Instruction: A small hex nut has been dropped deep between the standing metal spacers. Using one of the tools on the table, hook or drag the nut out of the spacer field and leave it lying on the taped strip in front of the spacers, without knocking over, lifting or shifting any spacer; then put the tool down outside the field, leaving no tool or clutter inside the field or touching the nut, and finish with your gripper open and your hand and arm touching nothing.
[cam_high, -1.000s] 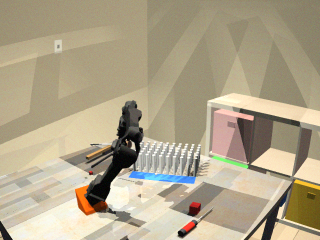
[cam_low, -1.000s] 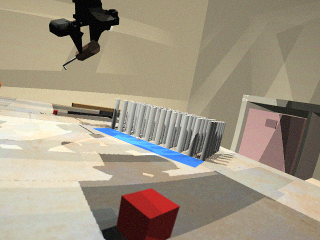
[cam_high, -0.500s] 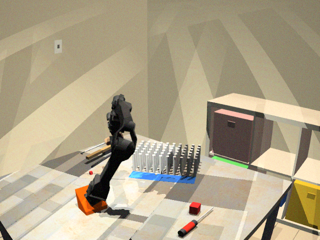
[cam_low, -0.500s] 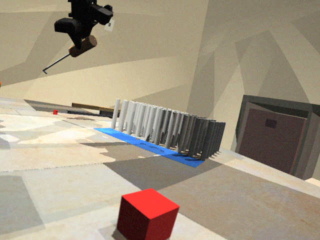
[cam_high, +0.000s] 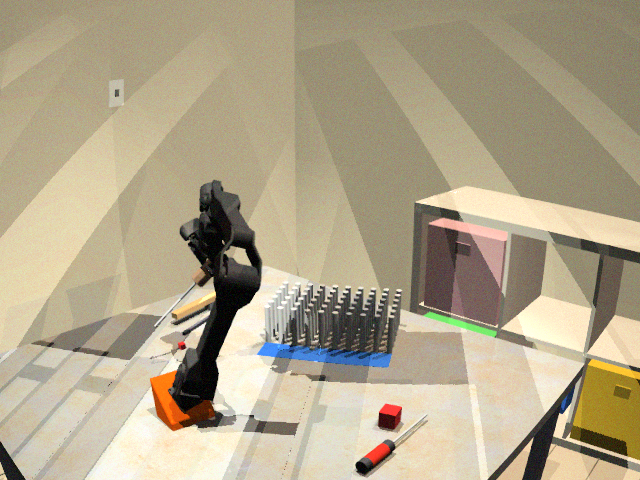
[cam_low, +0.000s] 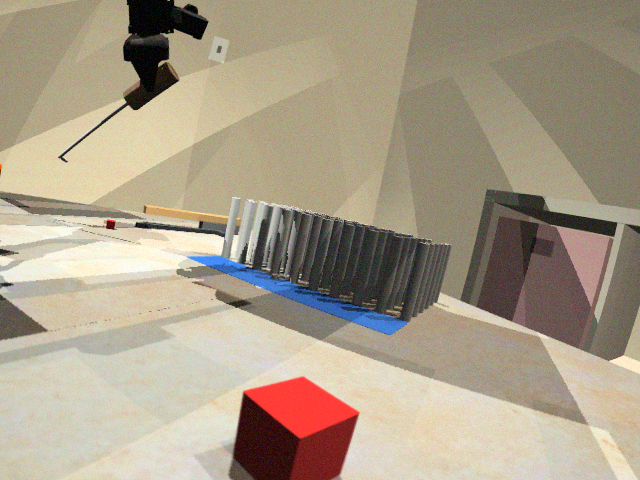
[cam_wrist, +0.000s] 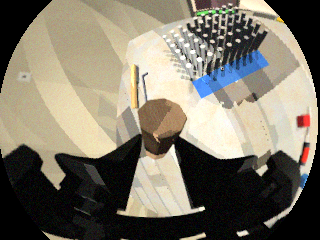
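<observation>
My gripper (cam_high: 207, 266) (cam_low: 149, 87) (cam_wrist: 158, 137) is shut on the wooden handle of a hook tool (cam_high: 200, 277) (cam_low: 135, 97) (cam_wrist: 162, 116). It holds the tool high above the table, left of the spacers. The thin shaft slants down to a small bent tip. The metal spacers (cam_high: 335, 325) (cam_low: 363, 273) (cam_wrist: 200, 65) look upright in their rows. The blue taped strip (cam_high: 272, 350) (cam_low: 385, 328) (cam_wrist: 202, 90) lies along their front. A tiny speck (cam_wrist: 222, 68) shows at the strip's back edge; I cannot tell whether it is the nut.
A wooden bar (cam_high: 193, 306) (cam_low: 180, 212) (cam_wrist: 134, 85) and a dark bent rod (cam_low: 175, 227) (cam_wrist: 144, 89) lie left of the spacers. A small red cube (cam_high: 181, 345) (cam_low: 110, 224) is nearby. A larger red cube (cam_high: 389, 416) (cam_low: 297, 413) and a screwdriver (cam_high: 379, 453) lie front right.
</observation>
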